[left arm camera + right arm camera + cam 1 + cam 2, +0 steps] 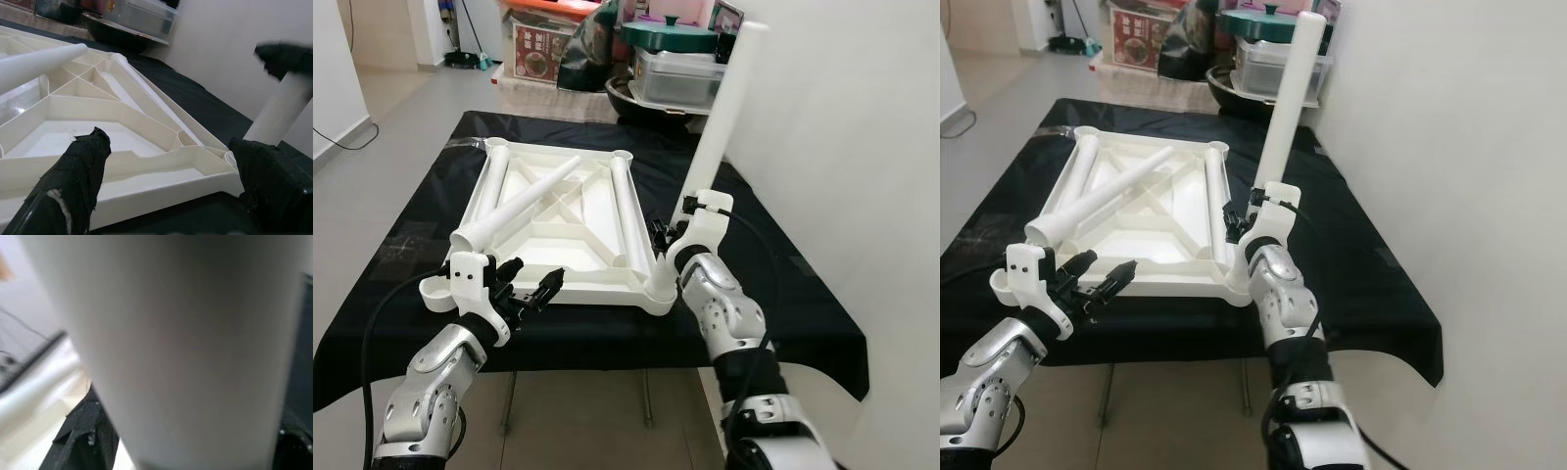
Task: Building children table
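- The left gripper (pixel 530 290) hovers at about 7 o'clock of the scene, just off the near edge of the tabletop; its two black fingers (pixel 80 169) are spread apart and clasp nothing.
- The upturned white plastic children's tabletop (pixel 570 257), ribbed on its underside and with a round socket at each corner, lies flat on the black cloth-covered table (pixel 411 245), in the middle of the scene.
- One long white plastic tube leg (pixel 514 209) lies slantwise across the tabletop's left side, its open end at about 8 o'clock, jutting over the left rim, its other end pointing toward 1 o'clock.
- A second white tube leg (pixel 626 211) lies along the tabletop's right rail, running from 12 o'clock to 6 o'clock.
- The right gripper (pixel 677 227) sits at about 4 o'clock of the tabletop, beside its near right corner socket (pixel 659 291), clenched around the lower part of a third white tube leg (pixel 729 108).
- That gripped leg stands nearly upright, leaning a little toward 1 o'clock; its lower end is just above the corner socket, though whether it is seated cannot be told.
- At 12 o'clock, beyond the table, stands a clear plastic box with a dark green lid (pixel 677 61), beside a printed cardboard box (pixel 540 51).
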### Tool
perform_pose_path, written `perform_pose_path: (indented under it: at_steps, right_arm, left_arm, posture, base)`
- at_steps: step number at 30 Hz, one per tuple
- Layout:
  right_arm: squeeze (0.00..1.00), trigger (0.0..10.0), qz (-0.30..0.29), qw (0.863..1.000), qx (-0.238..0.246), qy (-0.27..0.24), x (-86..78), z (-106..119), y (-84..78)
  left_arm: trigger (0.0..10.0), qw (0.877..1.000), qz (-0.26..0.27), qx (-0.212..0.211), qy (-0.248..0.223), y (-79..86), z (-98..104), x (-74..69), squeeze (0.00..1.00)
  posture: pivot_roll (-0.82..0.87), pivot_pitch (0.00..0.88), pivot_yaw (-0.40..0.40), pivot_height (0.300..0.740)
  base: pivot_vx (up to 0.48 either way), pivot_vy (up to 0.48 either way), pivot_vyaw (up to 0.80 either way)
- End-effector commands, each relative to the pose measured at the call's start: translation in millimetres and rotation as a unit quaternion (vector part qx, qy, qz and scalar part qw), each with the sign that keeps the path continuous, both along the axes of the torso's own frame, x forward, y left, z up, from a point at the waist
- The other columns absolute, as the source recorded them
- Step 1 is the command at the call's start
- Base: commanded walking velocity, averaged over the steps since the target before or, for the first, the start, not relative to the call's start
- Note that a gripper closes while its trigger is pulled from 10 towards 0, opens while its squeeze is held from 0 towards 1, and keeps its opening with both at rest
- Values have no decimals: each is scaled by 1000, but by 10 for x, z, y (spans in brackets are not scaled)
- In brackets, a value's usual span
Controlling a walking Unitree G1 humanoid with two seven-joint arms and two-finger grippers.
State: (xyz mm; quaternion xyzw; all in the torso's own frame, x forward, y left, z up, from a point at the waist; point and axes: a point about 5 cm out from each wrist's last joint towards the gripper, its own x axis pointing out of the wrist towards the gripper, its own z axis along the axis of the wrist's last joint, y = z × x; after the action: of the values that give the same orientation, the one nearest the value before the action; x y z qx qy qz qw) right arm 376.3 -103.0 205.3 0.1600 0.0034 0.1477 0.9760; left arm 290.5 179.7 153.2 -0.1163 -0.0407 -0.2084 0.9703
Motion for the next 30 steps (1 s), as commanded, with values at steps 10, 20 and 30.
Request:
perform_pose_path:
  at_steps: [10,20,30]
  right_arm:
    - [0,1020,297,950,-97,2,-163,-306,210]
    - [0,0,11,996,-40,73,163,-325,-169]
    - [0,10000,-152,977,-90,119,-99,-452,-114]
  left_arm:
    - [10000,1000,-1,-5,3,-28,-26,17,0]
    - [10000,1000,2,-6,2,-29,-26,4,0]
    - [10000,1000,2,-5,2,-15,-25,-7,0]
  posture:
    - [178,0,-186,740]
    - [178,0,-187,740]
    - [180,0,-180,740]
  base:
    - [0,0,0]
    - [0,0,0]
    - [0,0,0]
